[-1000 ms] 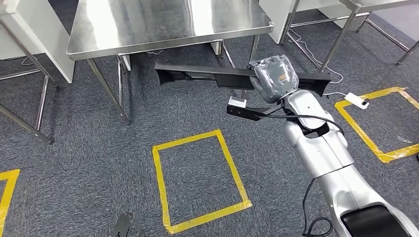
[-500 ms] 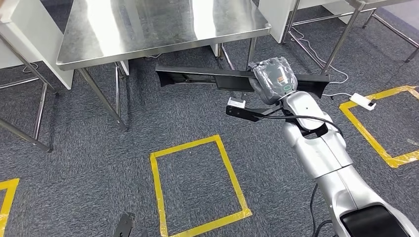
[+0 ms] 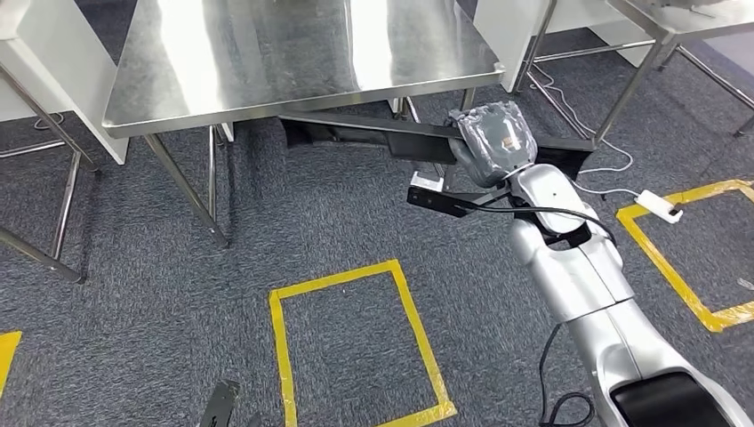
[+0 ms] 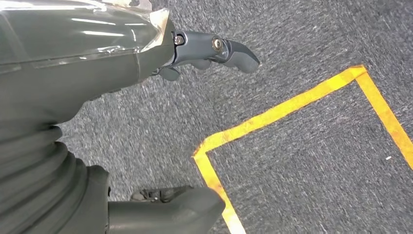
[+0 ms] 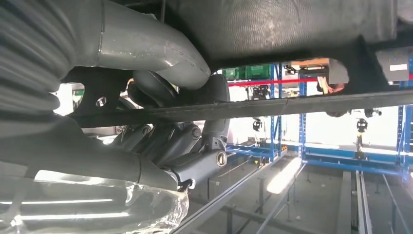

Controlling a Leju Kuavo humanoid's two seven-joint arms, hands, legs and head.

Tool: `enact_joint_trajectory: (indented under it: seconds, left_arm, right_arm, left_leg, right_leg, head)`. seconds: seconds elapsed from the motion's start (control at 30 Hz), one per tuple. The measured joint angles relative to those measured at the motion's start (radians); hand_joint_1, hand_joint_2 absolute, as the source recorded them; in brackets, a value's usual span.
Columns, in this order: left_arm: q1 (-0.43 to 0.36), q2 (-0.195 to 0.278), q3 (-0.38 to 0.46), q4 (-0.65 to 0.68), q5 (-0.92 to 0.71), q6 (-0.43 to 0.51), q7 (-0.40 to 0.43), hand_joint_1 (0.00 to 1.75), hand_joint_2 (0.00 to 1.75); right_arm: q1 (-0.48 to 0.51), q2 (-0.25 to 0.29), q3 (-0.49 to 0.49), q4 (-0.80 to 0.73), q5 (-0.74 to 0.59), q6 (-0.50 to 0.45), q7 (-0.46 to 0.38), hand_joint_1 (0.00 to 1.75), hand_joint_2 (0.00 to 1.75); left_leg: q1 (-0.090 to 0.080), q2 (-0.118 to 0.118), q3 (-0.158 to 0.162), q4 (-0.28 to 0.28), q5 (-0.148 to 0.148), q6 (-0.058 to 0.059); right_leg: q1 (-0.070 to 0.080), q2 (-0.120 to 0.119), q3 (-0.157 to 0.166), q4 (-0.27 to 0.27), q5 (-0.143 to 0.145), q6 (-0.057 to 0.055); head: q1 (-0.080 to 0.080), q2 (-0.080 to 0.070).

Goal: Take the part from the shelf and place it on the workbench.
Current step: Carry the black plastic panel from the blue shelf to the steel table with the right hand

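Carpet [image 3: 133,294], grey and speckled, covers the floor, with a yellow tape rectangle [image 3: 356,347] marked on it in front of the robot and a second taped outline [image 3: 685,258] off to its right. Stainless workbench [image 3: 293,53] stands ahead on thin metal legs, its top bright with reflections. White panels and more steel frames stand to either side. A white power strip [image 3: 660,205] and its cable lie on the carpet near the right-hand tape.

No readable writing; a small orange patch on the back of the right hand [image 3: 493,142] is too small to make out.

Right hand grips the part [image 3: 373,135], a long black bar held level, fingers wrapped around it in the right wrist view. The bar's left end sits just under the near edge of the workbench top, not on it. Left hand [image 4: 97,58] hangs low above the carpet, holding nothing, fingers loosely apart.
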Motion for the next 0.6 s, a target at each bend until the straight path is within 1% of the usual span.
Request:
enact_joint_trajectory:
  seconds: [0.03,0.07,0.1,0.13,0.17,0.2,0.23,0.27,0.3,0.33,0.37,0.4,0.43,0.47,0.5,0.53,0.6]
  left_arm:
    - [0.001,-0.001,0.001,0.0,0.0,0.0,0.0,0.0,1.75]
    - [0.001,-0.002,0.001,0.0,0.0,0.0,0.0,0.0,1.75]
    - [0.001,-0.002,0.002,0.0,0.0,0.0,0.001,0.0,1.75]
    - [0.001,-0.002,0.003,0.0,-0.001,0.0,0.001,0.0,1.75]
    - [0.0,-0.002,0.003,0.0,-0.001,0.0,0.002,0.0,1.75]
    - [-0.001,-0.002,0.004,0.0,-0.002,0.0,0.002,0.0,1.75]
    - [-0.001,-0.001,0.004,0.0,-0.002,0.0,0.003,0.0,1.75]
    - [-0.001,-0.001,0.004,0.0,-0.003,0.0,0.003,0.0,1.75]
    - [-0.001,0.0,0.004,0.0,-0.003,0.0,0.003,0.0,1.75]
    - [-0.002,0.0,0.004,0.0,-0.003,0.0,0.002,0.0,1.75]
    - [-0.002,0.0,0.005,0.0,-0.003,0.0,0.002,0.0,1.75]
    - [-0.002,0.0,0.005,0.0,-0.003,0.0,0.002,0.0,1.75]
    - [-0.001,0.0,0.005,0.0,-0.003,0.0,0.002,0.0,1.75]
    - [0.0,0.0,0.005,0.0,-0.003,0.0,0.002,0.0,1.75]
    - [0.001,0.0,0.005,0.0,-0.003,-0.001,0.002,0.0,1.75]
    - [0.001,0.0,0.005,0.0,-0.003,-0.001,0.002,0.0,1.75]
    - [0.001,0.0,0.005,0.0,-0.006,-0.001,0.002,0.0,1.75]
  right_arm:
    - [0.001,-0.001,-0.001,0.0,0.0,0.0,0.0,1.62,1.75]
    - [0.001,-0.002,-0.003,0.0,0.0,0.0,0.0,1.62,1.75]
    - [0.001,-0.003,-0.004,0.001,-0.001,0.001,0.0,1.62,1.75]
    - [0.0,-0.004,-0.005,0.001,-0.003,0.003,-0.001,1.62,1.75]
    - [0.0,-0.004,-0.005,0.001,-0.006,0.006,-0.002,1.62,1.75]
    - [-0.001,-0.004,-0.006,0.001,-0.009,0.009,-0.002,1.62,1.75]
    - [-0.002,-0.005,-0.006,0.0,-0.011,0.012,-0.003,1.62,1.75]
    - [-0.002,-0.005,-0.008,0.0,-0.013,0.013,-0.004,1.62,1.75]
    - [-0.003,-0.006,-0.009,0.0,-0.015,0.014,-0.004,1.62,1.75]
    - [-0.004,-0.005,-0.01,0.0,-0.016,0.014,-0.005,1.62,1.75]
    - [-0.005,-0.005,-0.011,0.0,-0.016,0.014,-0.006,1.62,1.75]
    - [-0.006,-0.004,-0.011,0.0,-0.017,0.014,-0.007,1.62,1.75]
    - [-0.005,-0.004,-0.011,0.0,-0.017,0.014,-0.009,1.62,1.75]
    - [-0.003,-0.004,-0.011,0.0,-0.017,0.014,-0.01,1.62,1.75]
    - [-0.001,-0.005,-0.011,0.0,-0.017,0.014,-0.01,1.62,1.75]
    - [0.0,-0.005,-0.012,0.0,-0.019,0.014,-0.01,1.62,1.75]
    - [0.001,-0.006,-0.014,0.0,-0.027,0.014,-0.011,1.62,1.75]
  left_leg:
    - [0.002,-0.003,0.012,0.003,-0.012,-0.004]
    - [0.003,-0.005,0.023,0.008,-0.025,-0.009]
    - [0.003,-0.006,0.033,0.016,-0.04,-0.016]
    - [0.003,-0.007,0.038,0.022,-0.053,-0.022]
    - [0.001,-0.006,0.04,0.025,-0.064,-0.028]
    - [0.0,-0.006,0.041,0.029,-0.07,-0.032]
    - [0.0,-0.006,0.04,0.032,-0.073,-0.035]
    - [0.001,-0.004,0.034,0.044,-0.073,-0.037]
    - [0.003,-0.003,0.02,0.071,-0.071,-0.041]
    - [0.006,-0.001,-0.006,0.115,-0.074,-0.046]
    - [0.008,0.0,-0.042,0.172,-0.084,-0.052]
    - [0.011,0.001,-0.085,0.236,-0.106,-0.058]
    - [0.014,0.001,-0.127,0.29,-0.133,-0.064]
    - [0.016,0.002,-0.159,0.321,-0.152,-0.067]
    - [0.017,0.003,-0.177,0.323,-0.153,-0.068]
    - [0.018,0.005,-0.174,0.284,-0.124,-0.066]
    - [0.015,0.007,-0.133,0.145,-0.021,-0.054]
  right_leg:
    - [-0.004,0.0,0.005,-0.048,0.018,0.013]
    - [-0.008,-0.001,0.021,-0.119,0.061,0.03]
    - [-0.01,-0.004,0.037,-0.182,0.113,0.043]
    - [-0.009,-0.006,0.054,-0.229,0.153,0.042]
    - [-0.006,-0.007,0.063,-0.252,0.181,0.033]
    - [-0.003,-0.007,0.065,-0.252,0.187,0.018]
    - [-0.003,-0.005,0.071,-0.252,0.183,0.002]
    - [-0.006,-0.004,0.075,-0.253,0.182,-0.006]
    - [-0.008,-0.004,0.081,-0.254,0.178,-0.013]
    - [-0.01,-0.003,0.089,-0.255,0.173,-0.02]
    - [-0.01,-0.003,0.095,-0.256,0.168,-0.027]
    - [-0.01,-0.002,0.101,-0.256,0.161,-0.032]
    - [-0.009,-0.001,0.108,-0.256,0.154,-0.035]
    - [-0.008,-0.001,0.115,-0.256,0.146,-0.035]
    - [-0.007,0.0,0.126,-0.256,0.137,-0.035]
    - [-0.007,0.001,0.138,-0.256,0.128,-0.033]
    - [-0.005,0.001,0.166,-0.258,0.108,-0.028]
  head:
    - [0.0,0.0]
    - [0.001,0.0]
    - [0.001,0.0]
    - [0.003,0.0]
    - [0.003,0.0]
    - [0.002,0.0]
    - [0.001,0.0]
    - [-0.001,0.0]
    - [-0.002,0.0]
    - [-0.004,0.0]
    - [-0.005,0.0]
    - [-0.006,0.0]
    - [-0.007,0.0]
    - [-0.006,0.0]
    - [-0.007,0.0]
    - [-0.006,0.0]
    - [-0.006,0.0]
